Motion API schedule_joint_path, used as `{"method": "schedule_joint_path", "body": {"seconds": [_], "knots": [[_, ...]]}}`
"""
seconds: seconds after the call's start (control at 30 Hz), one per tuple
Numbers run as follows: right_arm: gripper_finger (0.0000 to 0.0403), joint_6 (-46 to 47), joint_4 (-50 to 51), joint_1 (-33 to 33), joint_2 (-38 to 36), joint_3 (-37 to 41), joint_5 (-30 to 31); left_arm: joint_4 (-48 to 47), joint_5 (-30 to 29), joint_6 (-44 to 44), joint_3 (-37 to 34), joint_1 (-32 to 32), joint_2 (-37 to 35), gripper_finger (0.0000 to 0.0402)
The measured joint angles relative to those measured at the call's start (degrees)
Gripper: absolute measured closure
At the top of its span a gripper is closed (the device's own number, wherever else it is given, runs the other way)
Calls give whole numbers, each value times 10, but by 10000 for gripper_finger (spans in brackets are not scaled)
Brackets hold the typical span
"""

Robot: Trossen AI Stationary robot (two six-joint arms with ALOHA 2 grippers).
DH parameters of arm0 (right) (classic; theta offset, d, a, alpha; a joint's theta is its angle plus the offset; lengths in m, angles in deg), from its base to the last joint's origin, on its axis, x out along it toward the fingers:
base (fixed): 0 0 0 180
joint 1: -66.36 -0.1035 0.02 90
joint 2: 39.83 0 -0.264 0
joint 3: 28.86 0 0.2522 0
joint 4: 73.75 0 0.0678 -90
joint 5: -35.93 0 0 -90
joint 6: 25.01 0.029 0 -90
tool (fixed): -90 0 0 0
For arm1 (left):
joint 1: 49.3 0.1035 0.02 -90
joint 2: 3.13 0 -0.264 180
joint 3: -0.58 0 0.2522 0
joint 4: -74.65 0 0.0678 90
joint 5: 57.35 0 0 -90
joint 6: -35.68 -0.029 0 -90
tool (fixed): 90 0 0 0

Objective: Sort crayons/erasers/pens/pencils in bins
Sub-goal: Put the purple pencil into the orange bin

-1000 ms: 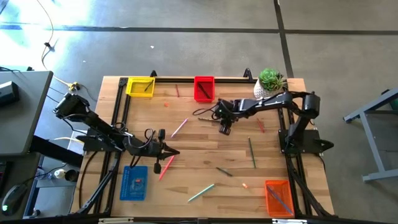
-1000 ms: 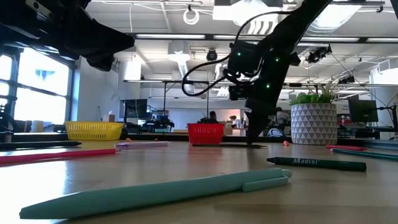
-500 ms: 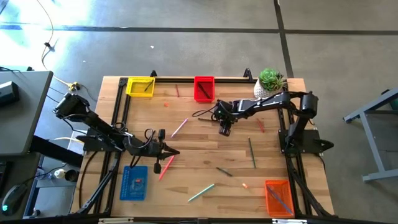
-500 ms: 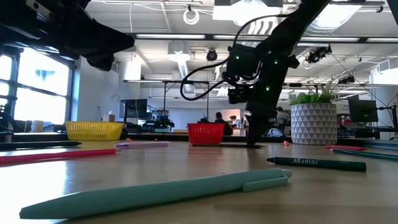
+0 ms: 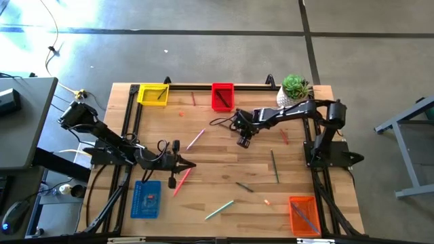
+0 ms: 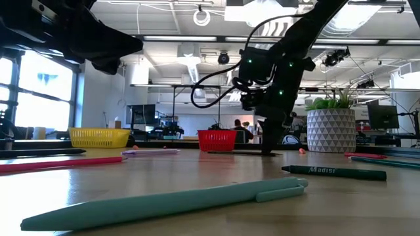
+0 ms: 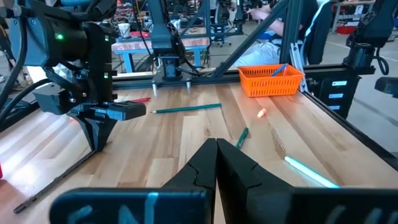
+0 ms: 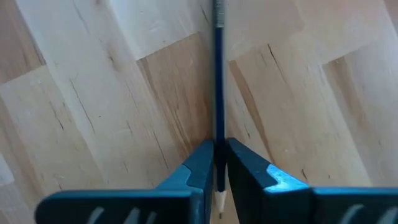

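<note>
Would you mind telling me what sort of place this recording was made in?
Most likely a robotics lab or workshop in an open industrial hall: a wooden table on a concrete floor, strip lights on an exposed ceiling, and more workbenches behind.

Around your wooden table (image 5: 224, 163) lies grey concrete floor (image 5: 203, 54); a dark desk (image 5: 24, 122) stands alongside. Beyond, ceiling lights (image 6: 197, 39) and bright windows (image 6: 39, 98).

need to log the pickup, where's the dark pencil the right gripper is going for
In the high view the dark pencil lies mid-table just below the red bin; the right wrist view shows the right gripper shut on it.
</note>
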Motion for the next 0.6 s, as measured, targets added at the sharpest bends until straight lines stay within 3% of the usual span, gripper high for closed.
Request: {"method": "schedule_joint_path", "body": {"seconds": [0.23, 0.43, 0.6], "knots": [[375, 64, 39, -10, 3, -28, 4, 2, -13, -12, 0, 0, 0, 401], [375, 102, 139, -28, 3, -77, 25, 7, -61, -15, 0, 0, 0, 401], [375, 158, 240, -59, 3, -117, 32, 7, -66, -20, 0, 0, 0, 401]]}}
